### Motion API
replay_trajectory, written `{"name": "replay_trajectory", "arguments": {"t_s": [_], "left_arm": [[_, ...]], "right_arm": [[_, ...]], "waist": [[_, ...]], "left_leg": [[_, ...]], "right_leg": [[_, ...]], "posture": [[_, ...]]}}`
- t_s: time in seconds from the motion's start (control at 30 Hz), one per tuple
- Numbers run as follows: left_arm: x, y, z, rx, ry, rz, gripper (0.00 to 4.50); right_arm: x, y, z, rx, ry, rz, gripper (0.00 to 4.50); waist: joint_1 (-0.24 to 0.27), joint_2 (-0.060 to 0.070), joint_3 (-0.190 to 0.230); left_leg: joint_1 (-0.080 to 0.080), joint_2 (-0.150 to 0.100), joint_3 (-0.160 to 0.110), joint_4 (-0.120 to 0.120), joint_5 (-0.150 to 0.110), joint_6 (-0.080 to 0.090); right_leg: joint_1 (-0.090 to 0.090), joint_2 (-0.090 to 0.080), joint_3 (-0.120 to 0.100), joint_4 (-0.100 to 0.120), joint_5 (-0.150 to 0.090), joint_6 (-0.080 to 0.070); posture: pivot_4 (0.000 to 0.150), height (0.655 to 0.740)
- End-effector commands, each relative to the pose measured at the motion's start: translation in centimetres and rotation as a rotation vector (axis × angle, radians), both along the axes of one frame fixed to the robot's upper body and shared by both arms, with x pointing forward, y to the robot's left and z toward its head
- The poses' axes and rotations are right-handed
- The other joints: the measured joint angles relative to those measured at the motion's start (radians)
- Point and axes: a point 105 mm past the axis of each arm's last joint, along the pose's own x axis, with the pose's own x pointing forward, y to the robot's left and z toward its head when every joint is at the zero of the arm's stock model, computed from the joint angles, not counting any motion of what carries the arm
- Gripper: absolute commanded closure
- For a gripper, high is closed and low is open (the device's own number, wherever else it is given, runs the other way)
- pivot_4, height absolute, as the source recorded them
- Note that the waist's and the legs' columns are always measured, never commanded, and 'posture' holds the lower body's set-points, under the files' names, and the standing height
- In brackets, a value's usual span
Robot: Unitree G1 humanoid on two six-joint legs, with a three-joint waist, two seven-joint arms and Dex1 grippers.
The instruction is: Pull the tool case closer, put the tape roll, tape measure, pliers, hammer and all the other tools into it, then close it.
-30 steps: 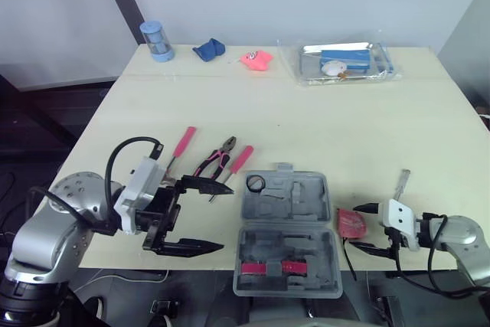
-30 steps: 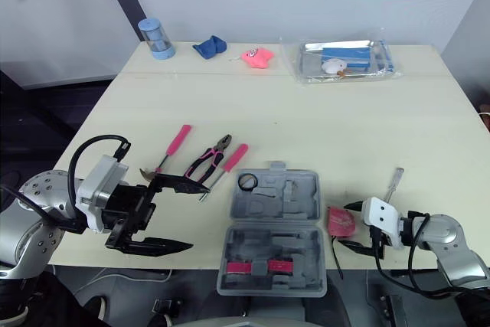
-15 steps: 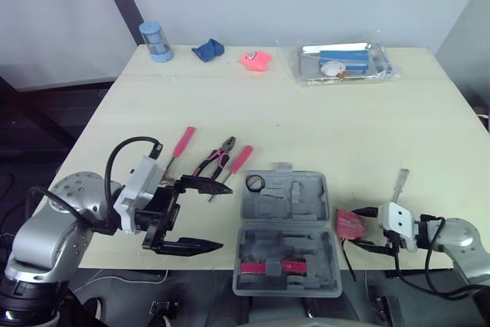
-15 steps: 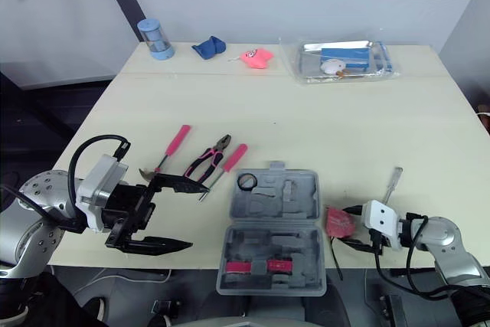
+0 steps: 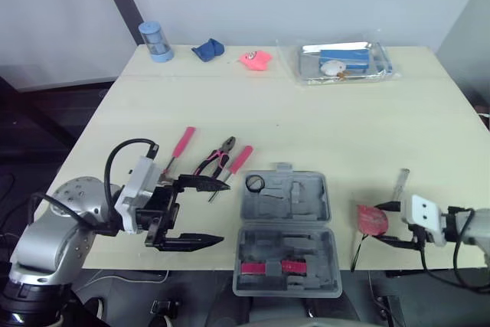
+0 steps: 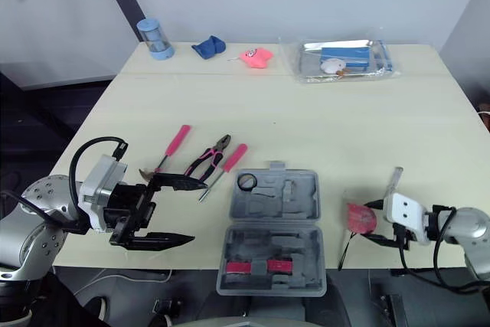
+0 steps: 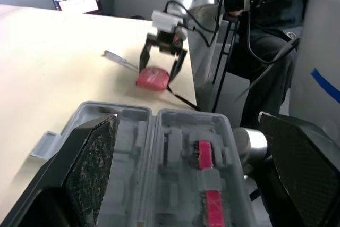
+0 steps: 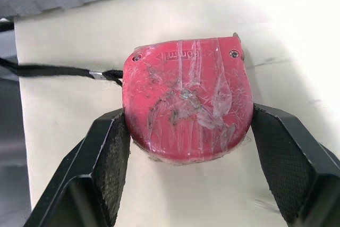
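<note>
The grey tool case [image 5: 285, 233] lies open at the table's near edge, with a black tape roll [image 5: 255, 183] in its far half and a pink-handled piece [image 5: 268, 267] in its near half. My left gripper [image 5: 224, 214] stands open just left of the case, holding nothing. Right of the case, my right gripper [image 5: 381, 223] is shut on the red tape measure [image 8: 186, 104], whose black strap trails toward the table edge. Pink-handled pliers [image 5: 214, 160] and two pink-handled tools [image 5: 182, 143] [image 5: 240, 160] lie beyond the left gripper. A clear-handled screwdriver [image 5: 402, 181] lies beyond the right gripper.
Along the far edge stand a blue cup [image 5: 155, 40], a blue cloth [image 5: 207, 50], a pink object [image 5: 256, 59] and a clear bag [image 5: 344, 61] of items. The case sits at the near table edge.
My right gripper has moved to the right with the tape measure, away from the case. The left gripper has stayed nearly still.
</note>
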Motion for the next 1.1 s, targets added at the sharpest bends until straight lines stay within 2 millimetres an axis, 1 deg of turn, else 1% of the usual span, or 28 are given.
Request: {"name": "replay_trajectory", "arguments": {"t_s": [0.03, 0.17, 0.23, 0.3, 0.33, 0.43, 0.53, 0.67, 0.83, 1.1], "left_arm": [[0.3, 0.6, 0.7, -0.023, -0.047, 0.052, 0.0], [0.5, 1.1, 0.6, -0.035, -0.056, 0.101, 0.0], [0.5, 1.3, 0.6, -0.042, -0.054, 0.12, 0.0], [0.6, 1.5, 0.5, -0.046, -0.054, 0.133, 0.0], [0.7, 1.7, 0.5, -0.046, -0.057, 0.143, 0.0], [1.0, 2.1, 0.4, -0.046, -0.058, 0.161, 0.0], [1.1, 2.3, 0.4, -0.045, -0.06, 0.164, 0.0], [1.4, 2.4, 0.4, -0.047, -0.061, 0.166, 0.0], [1.6, 2.5, 0.3, -0.046, -0.053, 0.16, 0.0], [1.7, 2.3, 0.0, -0.029, -0.054, 0.14, 0.0]], "right_arm": [[1.1, 1.5, 2.9, 0.0, -0.037, 0.081, 1.57], [2.8, 3.4, 4.7, -0.017, -0.062, 0.131, 1.57], [3.3, 4.2, 5.2, -0.038, -0.063, 0.154, 1.57], [3.9, 5.0, 5.4, -0.072, -0.061, 0.171, 1.57], [4.3, 5.7, 5.5, -0.093, -0.063, 0.183, 1.57], [5.7, 8.4, 5.8, -0.127, -0.081, 0.222, 1.57], [6.3, 9.9, 5.3, -0.182, -0.072, 0.249, 1.57], [7.1, 11.2, 4.6, -0.266, -0.087, 0.265, 1.57], [7.8, 11.7, 3.5, -0.374, -0.112, 0.259, 1.57], [7.5, 12.9, 2.7, -0.411, -0.112, 0.264, 1.57]], "waist": [[0.001, 0.0, 0.0], [0.008, 0.0, 0.0], [0.012, 0.0, 0.0], [0.014, 0.0, 0.001], [0.013, 0.0, 0.001], [0.009, 0.0, 0.001], [0.01, 0.0, 0.001], [0.016, 0.0, 0.001], [0.012, 0.0, 0.001], [0.01, 0.0, 0.001]], "left_leg": [[0.0, 0.0, -0.001, 0.0, 0.0, 0.0], [-0.001, 0.0, -0.001, 0.0, 0.0, 0.0], [-0.001, 0.0, -0.001, 0.0, 0.0, 0.0], [-0.001, 0.0, -0.001, 0.0, 0.0, 0.0], [-0.001, 0.0, -0.001, 0.0, 0.0, 0.0], [-0.001, 0.0, -0.001, 0.0, 0.0, 0.0], [-0.001, 0.0, -0.002, 0.0, 0.0, 0.0], [-0.004, -0.001, -0.002, 0.0, 0.0, 0.0], [-0.004, -0.001, -0.003, 0.0, 0.0, 0.0], [-0.005, -0.001, -0.003, 0.0, 0.0, 0.0]], "right_leg": [[0.0, 0.0, 0.0, 0.0, 0.0, 0.0], [0.0, 0.0, -0.001, -0.001, 0.0, 0.0], [0.0, 0.0, -0.001, -0.001, 0.0, 0.0], [0.0, 0.0, -0.001, -0.001, 0.0, 0.0], [-0.001, 0.0, -0.001, -0.001, 0.0, 0.0], [-0.001, 0.0, -0.001, -0.001, 0.0, 0.0], [-0.001, 0.0, -0.002, -0.001, 0.0, 0.0], [-0.003, -0.001, -0.002, -0.001, 0.0, 0.0], [-0.004, -0.001, -0.003, -0.001, 0.0, 0.0], [-0.005, -0.001, -0.003, 0.0, 0.0, 0.0]], "posture": [[0.15, 0.74], [0.15, 0.74], [0.15, 0.74], [0.15, 0.74], [0.15, 0.74], [0.15, 0.74], [0.15, 0.74], [0.15, 0.74], [0.15, 0.74], [0.15, 0.74]]}}
